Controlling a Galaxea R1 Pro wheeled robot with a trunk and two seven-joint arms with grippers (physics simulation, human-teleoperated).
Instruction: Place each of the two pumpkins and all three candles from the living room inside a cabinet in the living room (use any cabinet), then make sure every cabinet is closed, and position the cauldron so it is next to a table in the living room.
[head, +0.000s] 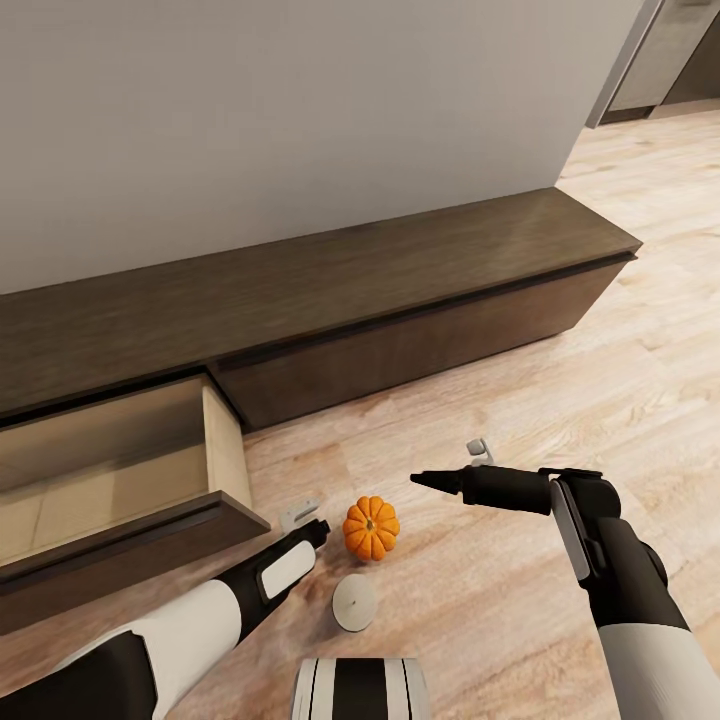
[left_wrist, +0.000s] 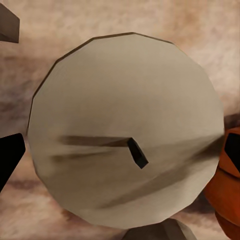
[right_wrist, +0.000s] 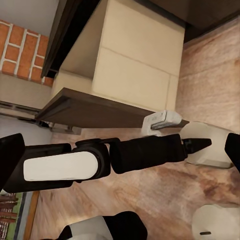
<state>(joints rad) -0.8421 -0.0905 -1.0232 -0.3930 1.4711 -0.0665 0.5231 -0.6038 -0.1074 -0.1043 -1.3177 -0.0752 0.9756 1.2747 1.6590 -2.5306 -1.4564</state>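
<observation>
An orange pumpkin (head: 371, 527) lies on the wood floor in front of the dark-brown cabinet (head: 400, 290), whose left drawer (head: 120, 470) stands pulled out. A grey candle (head: 354, 602) stands just in front of the pumpkin. My left gripper (head: 308, 520) is open beside the pumpkin. In the left wrist view a candle top (left_wrist: 125, 130) with its wick sits close between the spread fingers (left_wrist: 7, 160), with the pumpkin (left_wrist: 227, 190) at its edge. To the pumpkin's right my right gripper (head: 455, 466) hangs open and holds nothing. Two candles (right_wrist: 210, 145) (right_wrist: 215, 225) show near the left gripper's tip.
The cabinet runs along a plain wall (head: 300, 120). The open drawer's front panel (head: 130, 555) juts out over the floor close to my left arm. Bare wood floor (head: 600, 380) stretches to the right, toward a doorway (head: 660, 60) at the far right.
</observation>
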